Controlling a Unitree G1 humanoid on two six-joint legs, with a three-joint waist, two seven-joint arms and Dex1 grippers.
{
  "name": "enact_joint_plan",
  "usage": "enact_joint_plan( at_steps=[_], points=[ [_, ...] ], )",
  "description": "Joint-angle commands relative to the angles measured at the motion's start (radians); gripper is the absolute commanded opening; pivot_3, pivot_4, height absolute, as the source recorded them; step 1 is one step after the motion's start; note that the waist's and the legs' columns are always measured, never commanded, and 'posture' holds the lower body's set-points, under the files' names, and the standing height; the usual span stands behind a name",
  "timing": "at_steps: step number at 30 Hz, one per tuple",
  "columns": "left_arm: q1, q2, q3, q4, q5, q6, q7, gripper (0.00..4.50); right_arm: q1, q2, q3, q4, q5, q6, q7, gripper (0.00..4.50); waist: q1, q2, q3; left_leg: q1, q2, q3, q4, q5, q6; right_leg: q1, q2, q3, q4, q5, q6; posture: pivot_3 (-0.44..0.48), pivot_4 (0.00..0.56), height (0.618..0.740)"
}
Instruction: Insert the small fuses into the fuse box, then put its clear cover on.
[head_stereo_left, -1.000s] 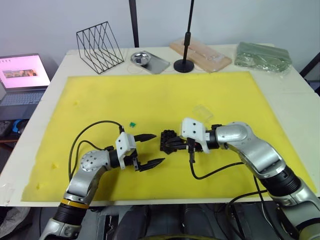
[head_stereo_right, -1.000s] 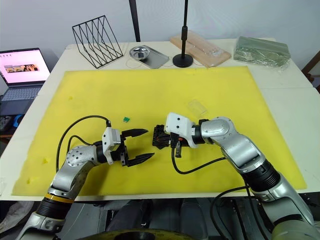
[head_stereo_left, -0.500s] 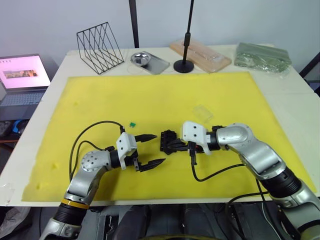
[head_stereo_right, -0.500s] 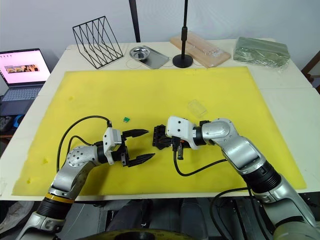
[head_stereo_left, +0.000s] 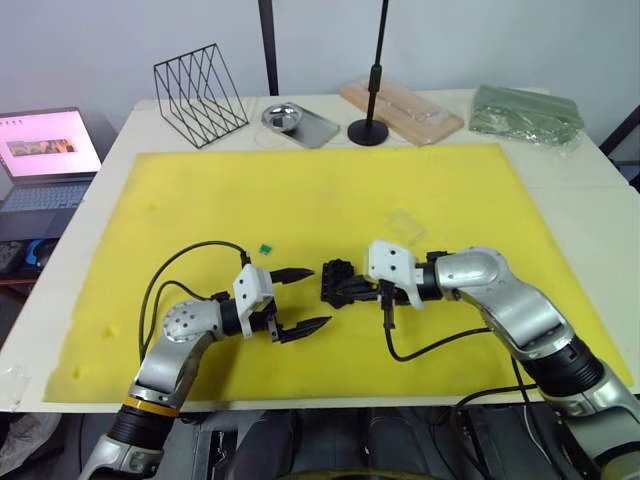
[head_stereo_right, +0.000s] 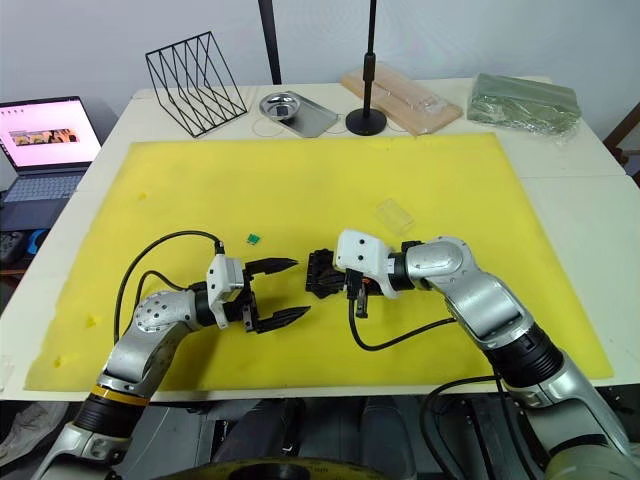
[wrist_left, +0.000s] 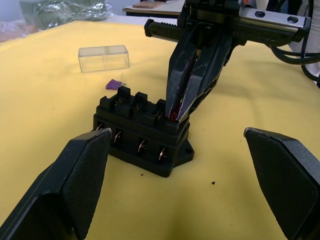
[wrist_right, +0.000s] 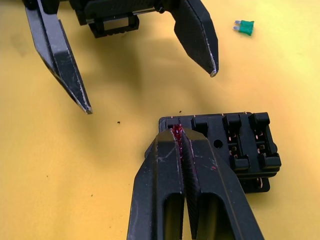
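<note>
- Yellow mat (head_stereo_left: 330, 190) over a pale table is what you've got everything laid out on.
- Your right gripper (wrist_right: 181, 137) has its two fingers pinched nearly together on the red fuse (wrist_right: 177, 135); you can just see a sliver of red between the tips.
- Those tips sit right at the end slot of the fuse box (wrist_left: 142, 131), so the fuse is touching the box at its corner. Can't tell how deep it's seated.
- Fuse box itself is a black block with rows of slots, metal contacts showing in the open ones, lying flat on the mat between your two grippers.
- Your left gripper (head_stereo_left: 302, 298) is spread wide with nothing in it, fingers pointing at the box, close to it but not touching.
- Green fuse (head_stereo_left: 266, 248) lies loose on the mat just beyond your left gripper.
- Purple fuse (wrist_left: 114, 84) is on the mat just behind the box, and the clear cover (wrist_left: 104, 58) rests flat a bit farther out.
- Along the back edge of the table: wire rack (head_stereo_left: 199, 93), metal tray (head_stereo_left: 299, 124), black stand (head_stereo_left: 369, 130).
</note>
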Motion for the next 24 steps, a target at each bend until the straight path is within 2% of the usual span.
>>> enact_joint_plan(
  at_steps=[1, 3, 13, 24],
  points=[
    [-0.008, 0.0, 0.006, 0.0, 0.004, -0.019, 0.001, 4.5, 0.004, -0.002, -0.033, 0.002, -0.01, 0.017, -0.017, 0.53, 0.0, 0.0, 0.0, 0.0, 0.0, 0.0, 0.0, 0.0, 0.0, 0.0, 0.0, 0.0, 0.0, 0.0, 0.0, 0.0, 0.15, 0.74],
    [-0.012, -0.001, 0.005, 0.005, 0.003, -0.022, -0.001, 4.5, 0.008, -0.003, -0.036, -0.005, -0.009, 0.019, -0.018, 1.04, 0.0, 0.0, 0.0, 0.0, 0.0, 0.0, 0.0, 0.0, 0.0, 0.0, 0.0, 0.0, 0.0, 0.0, 0.0, 0.0, 0.15, 0.74],
    [-0.027, -0.007, 0.001, 0.031, 0.01, -0.034, -0.007, 4.5, 0.008, -0.002, -0.071, -0.037, 0.004, 0.016, -0.025, 4.45, -0.001, 0.0, 0.0, -0.001, 0.0, 0.0, 0.0, 0.0, 0.0, -0.001, 0.0, 0.0, 0.0, 0.0, 0.0, 0.0, 0.15, 0.74],
    [-0.04, -0.019, 0.0, 0.06, 0.017, -0.059, -0.012, 4.5, -0.019, -0.013, -0.143, -0.144, 0.093, 0.086, -0.002, 4.45, -0.001, 0.0, 0.0, -0.001, 0.0, 0.0, 0.0, 0.0, 0.0, -0.002, 0.0, 0.0, 0.0, 0.0, 0.0, 0.0, 0.15, 0.74]
  ],
)
